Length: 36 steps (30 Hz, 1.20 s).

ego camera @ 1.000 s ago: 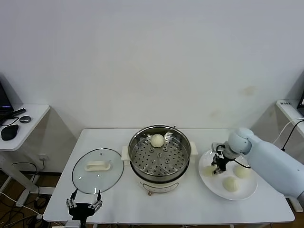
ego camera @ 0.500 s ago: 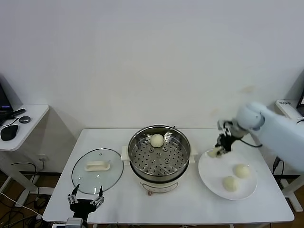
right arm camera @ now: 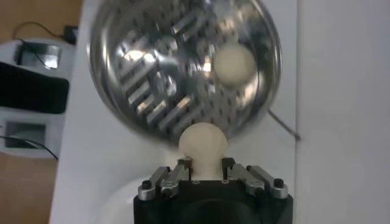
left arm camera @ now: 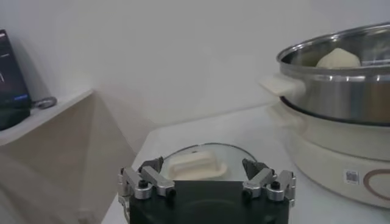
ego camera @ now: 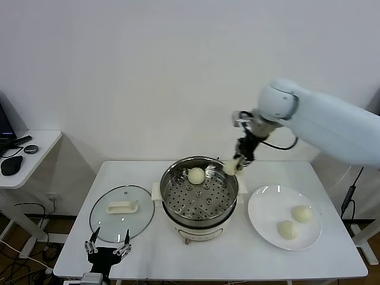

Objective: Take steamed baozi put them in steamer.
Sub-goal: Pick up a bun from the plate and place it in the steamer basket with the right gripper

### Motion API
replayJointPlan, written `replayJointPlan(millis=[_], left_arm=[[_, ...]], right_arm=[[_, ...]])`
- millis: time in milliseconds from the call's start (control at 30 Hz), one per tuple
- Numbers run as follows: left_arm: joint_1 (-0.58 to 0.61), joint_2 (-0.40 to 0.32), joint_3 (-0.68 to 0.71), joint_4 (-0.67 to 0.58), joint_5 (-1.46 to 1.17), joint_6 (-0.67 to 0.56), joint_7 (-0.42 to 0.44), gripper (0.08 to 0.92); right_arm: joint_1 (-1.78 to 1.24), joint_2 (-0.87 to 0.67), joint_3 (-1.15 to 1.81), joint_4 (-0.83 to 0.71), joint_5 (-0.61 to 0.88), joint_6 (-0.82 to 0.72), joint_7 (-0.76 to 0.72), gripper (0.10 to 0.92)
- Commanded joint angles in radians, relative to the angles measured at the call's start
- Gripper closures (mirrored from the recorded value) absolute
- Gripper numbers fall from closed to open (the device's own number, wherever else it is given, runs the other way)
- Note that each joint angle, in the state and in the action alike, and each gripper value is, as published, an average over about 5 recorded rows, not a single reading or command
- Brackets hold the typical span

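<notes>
My right gripper is shut on a steamed baozi, held in the air just above the right rim of the steamer. In the right wrist view the fingers pinch that pale bun at the near edge of the perforated tray. One baozi lies at the back of the tray. Two more rest on the white plate to the right. My left gripper hangs open, low at the table's front left corner, near the lid.
A round glass lid with a cream handle lies flat on the table to the left of the steamer. A side table with dark items stands at the far left. The white wall rises behind.
My right gripper lifted a baozi off the plate and carried it up and leftward to the steamer's right rim. Two buns stay on the plate. The left arm has barely moved.
</notes>
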Motion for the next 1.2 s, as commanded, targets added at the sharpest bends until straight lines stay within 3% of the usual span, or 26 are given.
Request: replayJointPlan(millis=[33, 700, 1200], left_arm=[[0.011, -0.002, 0.000, -0.024, -0.008, -0.002, -0.006, 0.177], [-0.013, -0.002, -0.006, -0.022, -0.038, -0.002, -0.008, 0.177], [-0.018, 0.001, -0.005, -0.026, -0.050, -0.002, -0.008, 0.177]], right_arm=[[0.039, 0.312, -0.117, -0.065, 0.112, -0.124, 0.052, 0.685], [-0.174, 0.595, -0.094, -0.355, -0.037, -0.124, 0.113, 0.668], [-0.186, 0.594, -0.108, -0.348, -0.074, -0.124, 0.117, 0.606]])
